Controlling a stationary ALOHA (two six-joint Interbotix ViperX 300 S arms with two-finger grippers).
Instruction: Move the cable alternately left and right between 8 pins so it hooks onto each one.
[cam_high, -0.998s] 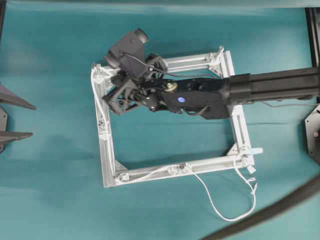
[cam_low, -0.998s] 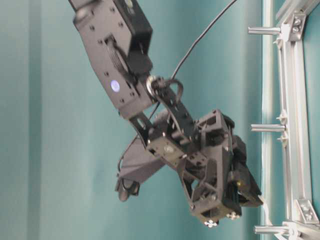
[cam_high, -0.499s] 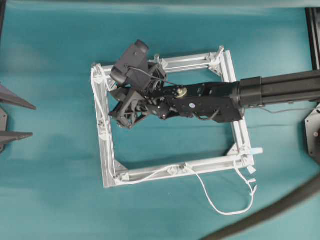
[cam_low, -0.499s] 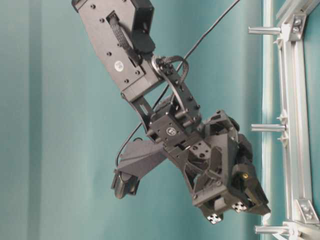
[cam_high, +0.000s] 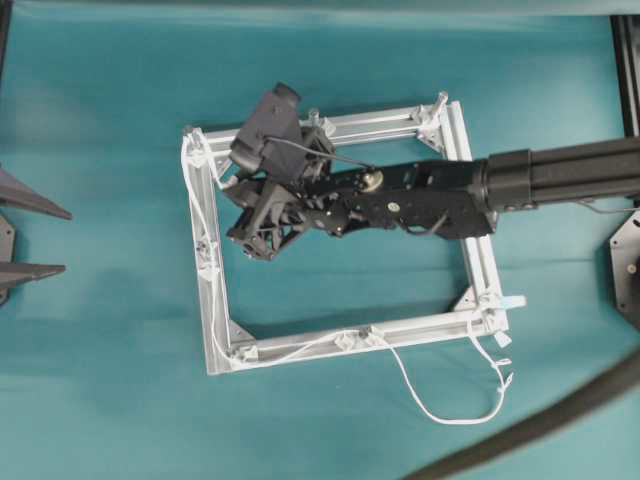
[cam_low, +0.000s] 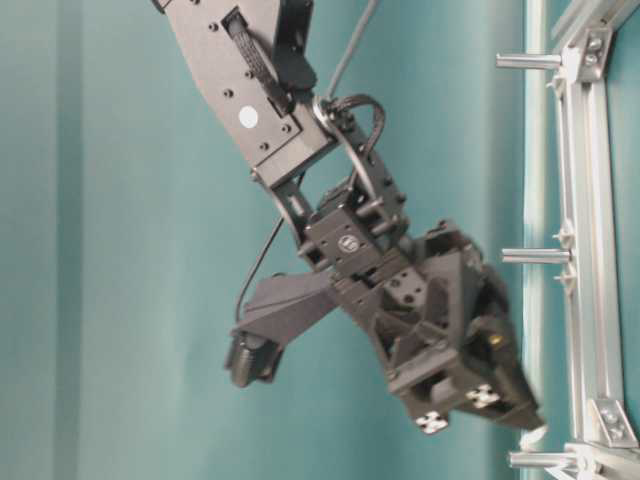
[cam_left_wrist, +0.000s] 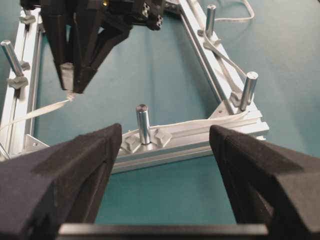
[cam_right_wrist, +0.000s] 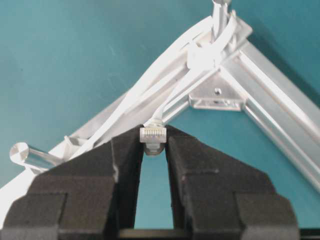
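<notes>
The square aluminium frame carries upright silvery pins. The white cable loops loose off the frame's near right corner. It follows the near rail, climbs the left rail and wraps the far left corner pin. Its small plug is pinched between the fingertips of my right gripper, which reaches across to that corner, tips well above the table. My left gripper stands open left of the frame, holding nothing.
A thick dark hose crosses the near right corner of the teal table. Dark fixtures stand at the right edge. The right arm spans the frame's far half above the rails.
My right wrist has rolled and the gripper has shifted slightly inward near the far left corner, still gripping the plug. The left gripper has not moved.
</notes>
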